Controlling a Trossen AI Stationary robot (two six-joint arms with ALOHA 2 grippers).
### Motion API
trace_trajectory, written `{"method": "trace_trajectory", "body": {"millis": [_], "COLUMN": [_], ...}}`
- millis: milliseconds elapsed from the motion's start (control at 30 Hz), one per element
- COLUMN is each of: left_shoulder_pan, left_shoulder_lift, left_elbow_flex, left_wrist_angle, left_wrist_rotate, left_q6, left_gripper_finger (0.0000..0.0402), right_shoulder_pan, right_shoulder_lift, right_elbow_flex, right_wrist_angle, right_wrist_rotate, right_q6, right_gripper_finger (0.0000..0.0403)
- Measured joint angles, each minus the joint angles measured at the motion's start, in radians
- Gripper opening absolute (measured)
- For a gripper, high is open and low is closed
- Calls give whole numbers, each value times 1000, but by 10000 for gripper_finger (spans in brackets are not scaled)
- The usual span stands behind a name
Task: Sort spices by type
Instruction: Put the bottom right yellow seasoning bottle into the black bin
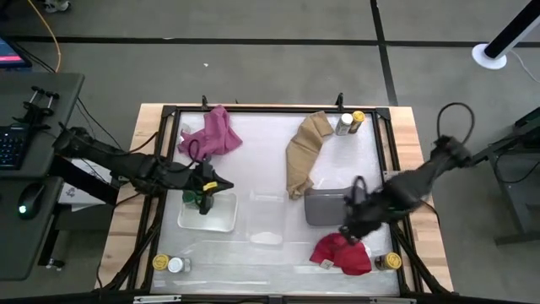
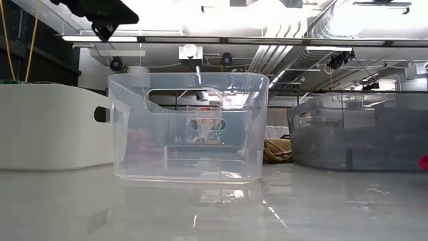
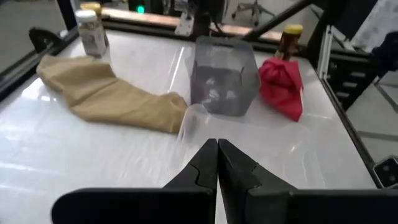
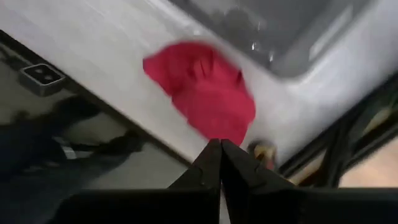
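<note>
My left gripper is shut and empty, raised over the far edge of the white tray. A green-lidded jar stands in that tray. My right gripper is shut and empty, above the near edge of the grey tray and the red cloth. A yellow-lidded amber jar stands by the red cloth at the near right. A yellow-lidded jar and a white-lidded jar stand at the far right. Another such pair stands at the near left.
A pink cloth lies at the far left and a tan cloth at the far middle. A clear tub stands at the near middle between the white tray and the grey tray. A dark frame rims the table.
</note>
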Motion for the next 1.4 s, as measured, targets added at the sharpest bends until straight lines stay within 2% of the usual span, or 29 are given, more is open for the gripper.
{"method": "trace_trajectory", "body": {"millis": [133, 267, 467, 633, 800, 933, 1167, 1400], "left_shoulder_pan": [14, 23, 23, 23, 23, 23, 23, 23], "left_shoulder_lift": [0, 0, 0, 0, 0, 0, 0, 0], "left_elbow_flex": [0, 0, 0, 0, 0, 0, 0, 0], "left_wrist_angle": [-34, -58, -128, -137, -70, -34, -18, -21], "left_wrist_rotate": [17, 18, 19, 19, 19, 22, 23, 23], "left_q6": [-23, -80, -194, -269, -320, -349, -372, -378], "left_gripper_finger": [0, 0, 0, 0, 0, 0, 0, 0], "right_shoulder_pan": [101, 188, 287, 299, 299, 313, 312, 312], "right_shoulder_lift": [-102, -123, -117, -117, -118, -118, -118, -118], "right_elbow_flex": [-135, -247, -425, -508, -536, -575, -660, -718], "right_wrist_angle": [105, 193, 378, 363, 339, 364, 485, 566], "right_wrist_rotate": [-40, -114, -224, -312, -317, -321, -326, -387], "right_q6": [197, 258, 318, 273, 224, 222, 256, 294], "right_gripper_finger": [4, 36, 157, 263, 326, 346, 349, 349]}}
